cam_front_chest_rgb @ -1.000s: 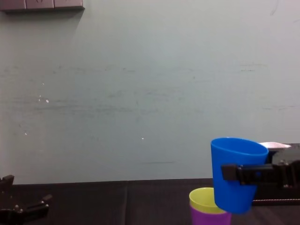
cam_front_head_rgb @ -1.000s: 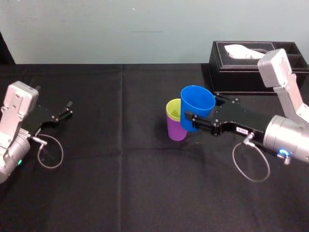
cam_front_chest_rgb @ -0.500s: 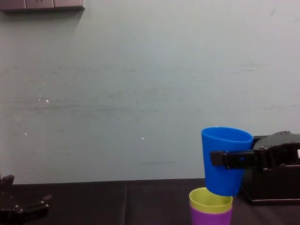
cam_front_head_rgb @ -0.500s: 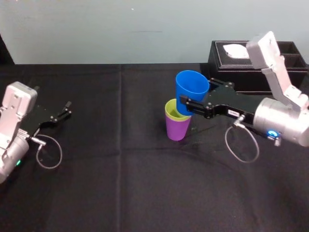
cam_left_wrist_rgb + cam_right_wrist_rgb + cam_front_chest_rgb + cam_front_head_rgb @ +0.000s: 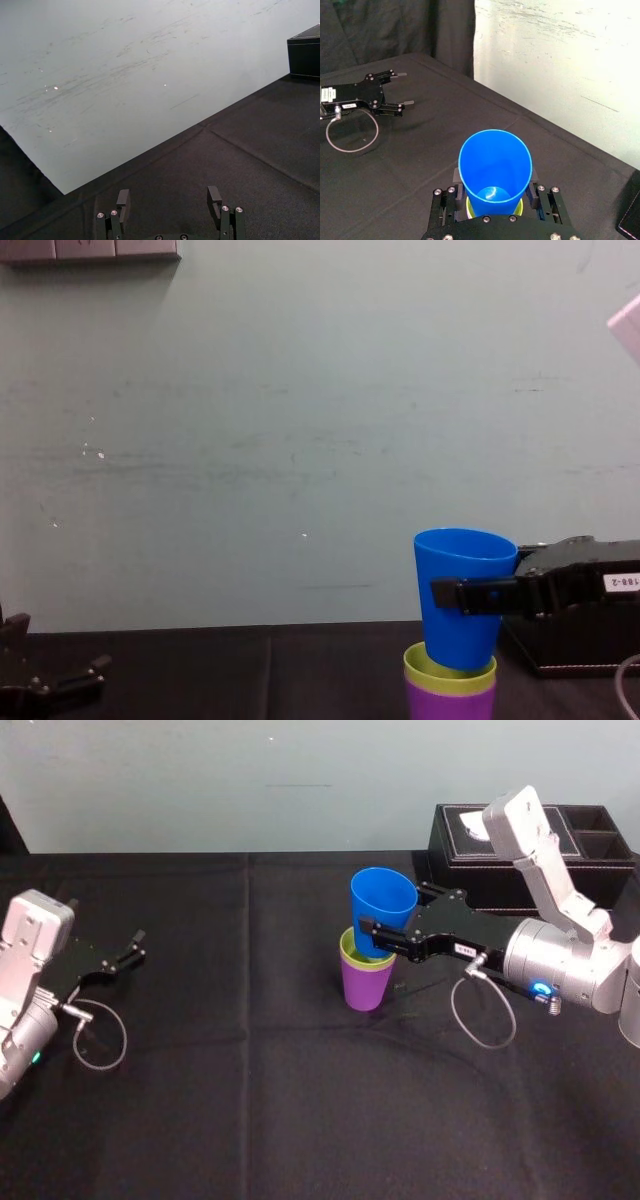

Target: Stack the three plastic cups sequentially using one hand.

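right gripper (image 5: pixel 374 934): jaws clamped on blue cup (image 5: pixel 383 905), upright
blue cup: base inside green cup (image 5: pixel 349 954) rim, just below the jaws
green cup: nested in purple cup (image 5: pixel 365 987) on table (image 5: pixel 250 1100)
left gripper (image 5: pixel 133 946): parked, jaws apart, empty

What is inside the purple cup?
The green cup sits nested in the purple cup, only its rim showing; the right hand holds the blue cup with its base inside that. Deeper is hidden.
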Action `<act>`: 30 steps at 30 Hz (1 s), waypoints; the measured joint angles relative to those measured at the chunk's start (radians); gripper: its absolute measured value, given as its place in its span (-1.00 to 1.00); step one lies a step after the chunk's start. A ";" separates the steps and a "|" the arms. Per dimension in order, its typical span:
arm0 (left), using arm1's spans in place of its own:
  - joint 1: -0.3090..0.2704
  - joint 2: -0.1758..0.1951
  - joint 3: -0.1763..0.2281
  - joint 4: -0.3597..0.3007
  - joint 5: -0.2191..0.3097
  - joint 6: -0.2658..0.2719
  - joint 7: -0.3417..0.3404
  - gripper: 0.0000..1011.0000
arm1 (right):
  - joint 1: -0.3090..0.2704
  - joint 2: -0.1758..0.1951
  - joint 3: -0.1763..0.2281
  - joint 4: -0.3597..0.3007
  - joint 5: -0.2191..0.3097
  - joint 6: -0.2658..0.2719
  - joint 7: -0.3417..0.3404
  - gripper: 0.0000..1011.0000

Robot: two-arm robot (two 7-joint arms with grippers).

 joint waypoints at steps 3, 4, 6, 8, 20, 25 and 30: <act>0.000 0.000 0.000 0.000 0.000 0.000 0.000 1.00 | 0.005 -0.007 -0.005 0.013 -0.006 -0.007 0.004 0.42; 0.000 0.000 0.000 0.000 0.000 0.000 0.000 1.00 | 0.007 -0.009 -0.006 0.017 -0.008 -0.009 0.005 0.42; 0.000 0.000 0.000 0.000 0.000 0.000 0.000 1.00 | 0.011 -0.014 -0.011 0.027 -0.014 -0.013 0.006 0.41; 0.000 0.000 0.000 0.000 0.000 0.000 0.000 1.00 | 0.014 -0.018 -0.014 0.035 -0.018 -0.015 0.007 0.42; 0.000 0.000 0.000 0.000 0.000 0.000 0.000 1.00 | 0.027 -0.042 -0.023 0.085 -0.038 -0.031 0.018 0.42; 0.000 0.000 0.000 0.000 0.000 0.000 0.000 1.00 | 0.025 -0.048 -0.023 0.097 -0.042 -0.037 0.022 0.41; 0.000 0.000 0.000 0.000 0.000 0.000 0.000 1.00 | 0.025 -0.048 -0.023 0.097 -0.042 -0.037 0.022 0.41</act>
